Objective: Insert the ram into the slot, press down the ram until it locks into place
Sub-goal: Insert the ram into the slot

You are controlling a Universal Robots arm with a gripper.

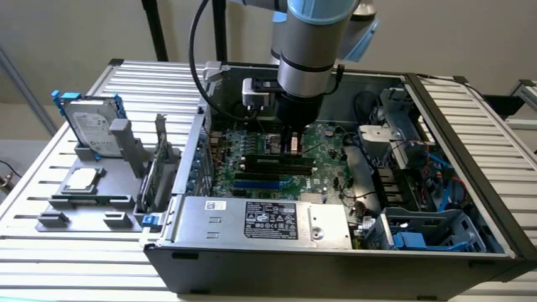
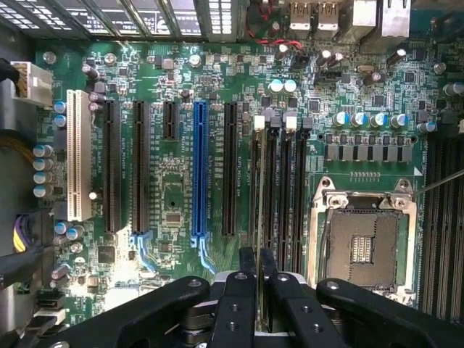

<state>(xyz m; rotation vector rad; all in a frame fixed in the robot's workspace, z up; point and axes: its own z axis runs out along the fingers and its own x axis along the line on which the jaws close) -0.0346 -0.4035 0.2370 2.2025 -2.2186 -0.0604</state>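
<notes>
Ram (image 2: 259, 217): clamped edge-on between the gripper (image 2: 259, 262) fingers (image 2: 238, 304), firm pinch, so the wrist view catches it as one thin line. It hangs inside the case over the bank of black memory sockets (image 2: 285, 196), running lengthwise with them. It lines up with the slot (image 2: 254, 196) on the bank's blue-slot side. Can't tell whether its lower edge touches that slot or sits just above it.

Rest, big to small:
- Slatted metal table (image 1: 75, 270) carries everything.
- PC case (image 1: 336, 270) lies open side up, mid-table.
- Arm (image 1: 312, 44) drops in from the far side, wrist down inside the case above the board.
- Green motherboard (image 1: 327, 139) forms the case floor.
- Silver power supply (image 1: 260, 220) with a black label sits along the near edge of the case.
- Grey fixture (image 1: 84, 204) sits on the table at the exterior view's left, well apart from the gripper. A hard drive (image 1: 88, 123) stands upright at its far end.
- Blue plastic drive bay (image 1: 428, 233) sits in the near corner of the case, exterior view's right.
- CPU socket (image 2: 360, 250) with a metal frame sits just beside the memory bank, on the side away from the blue slot (image 2: 199, 167).
- White slot (image 2: 73, 152) lies parallel, well beyond the blue one, with black slots between.
- Pale latch tabs (image 2: 259, 122) show at one end of the bank.
</notes>
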